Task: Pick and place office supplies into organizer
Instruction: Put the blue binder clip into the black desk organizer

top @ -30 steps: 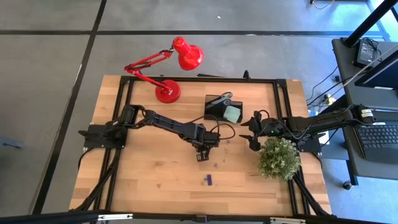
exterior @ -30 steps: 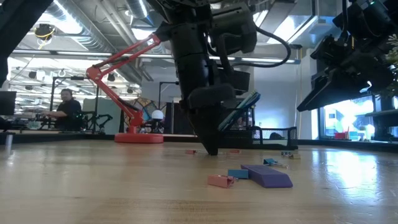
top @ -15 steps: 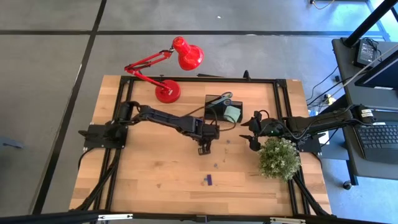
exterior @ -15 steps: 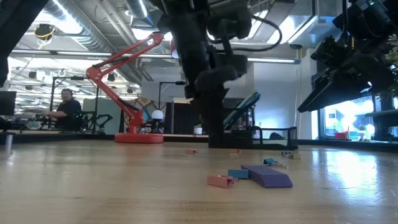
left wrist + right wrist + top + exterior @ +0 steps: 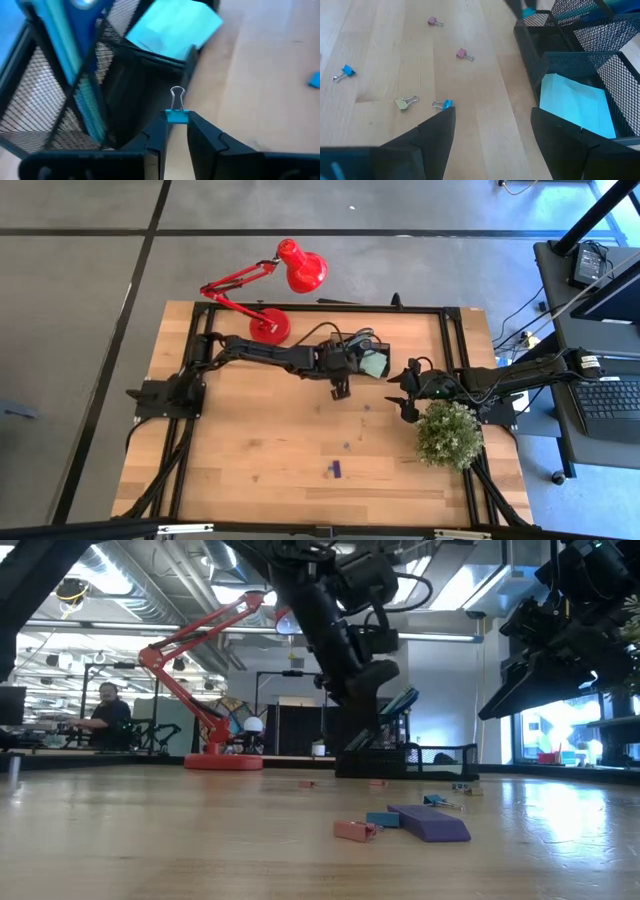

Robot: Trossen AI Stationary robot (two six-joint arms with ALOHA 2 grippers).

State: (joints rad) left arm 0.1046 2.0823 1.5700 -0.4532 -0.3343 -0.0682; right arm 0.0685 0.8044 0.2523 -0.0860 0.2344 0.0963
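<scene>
My left gripper (image 5: 176, 121) is shut on a small blue binder clip (image 5: 176, 115) and hangs at the near edge of the black mesh organizer (image 5: 352, 350); the low view shows that gripper (image 5: 362, 732) clear of the table. The organizer stands on the table and holds blue-handled scissors (image 5: 399, 706) and a pale green sticky-note pad (image 5: 174, 27). A purple piece (image 5: 430, 822) lies on the table near its front edge. My right gripper (image 5: 492, 132) is open and waits to the right of the organizer, beside the plant. My left gripper pinches the blue body of the binder clip (image 5: 176, 116) between its two fingertips. The clip's wire handles (image 5: 177, 94) stick out past the fingers toward the organizer. The clip is lifted clear of the table.
Several binder clips lie loose on the wood: pink ones (image 5: 464, 54), blue ones (image 5: 342, 72), a yellow one (image 5: 406, 103), and a pink one (image 5: 354, 830) by the purple piece. A red desk lamp (image 5: 270, 290) stands at the far edge, a bushy plant (image 5: 448, 434) at the right.
My left gripper has risen from the middle of the table and swung toward the far edge, up to the organizer, tipping as it went. My right arm has kept still.
</scene>
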